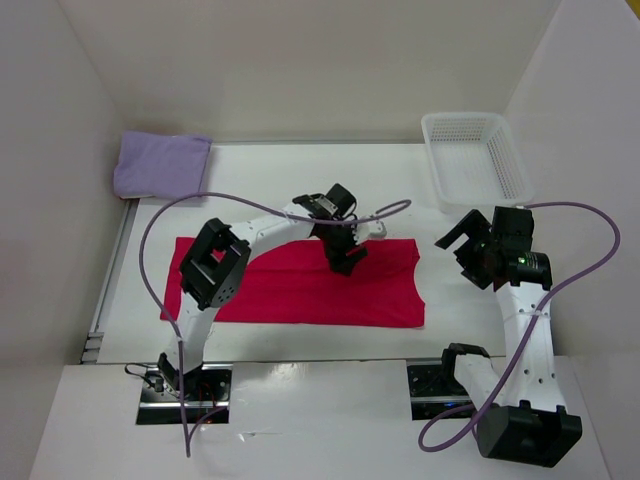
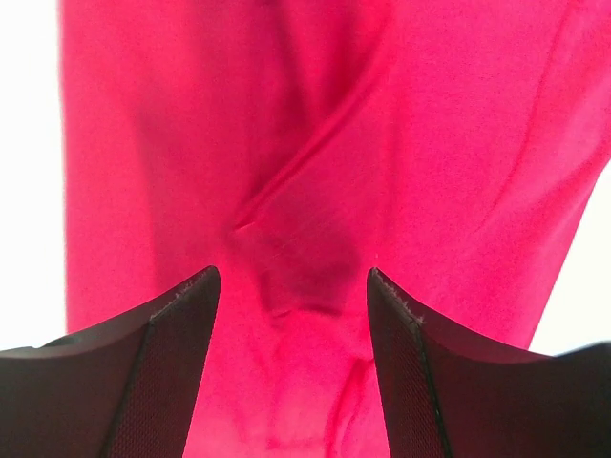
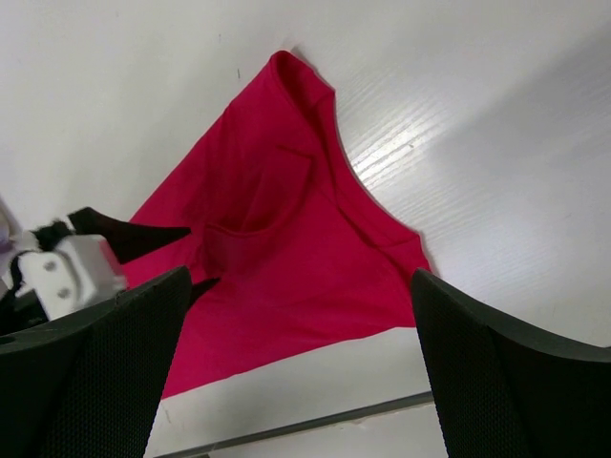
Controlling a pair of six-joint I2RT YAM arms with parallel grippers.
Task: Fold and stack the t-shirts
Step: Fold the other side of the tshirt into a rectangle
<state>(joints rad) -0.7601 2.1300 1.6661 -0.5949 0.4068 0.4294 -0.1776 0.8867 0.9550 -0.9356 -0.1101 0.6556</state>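
Observation:
A pinkish red t-shirt lies flat on the table as a long band, its neckline end toward the right. My left gripper hovers low over the band's far edge, right of its middle. In the left wrist view the left gripper is open, with creased red cloth beneath the jaws and nothing pinched between them. A lavender t-shirt sits folded at the back left corner. My right gripper is raised off the shirt's right end. It is open and looks down at the shirt.
A white mesh basket stands at the back right against the wall. White walls enclose the table on the left, back and right. The arm bases and purple cables occupy the near edge.

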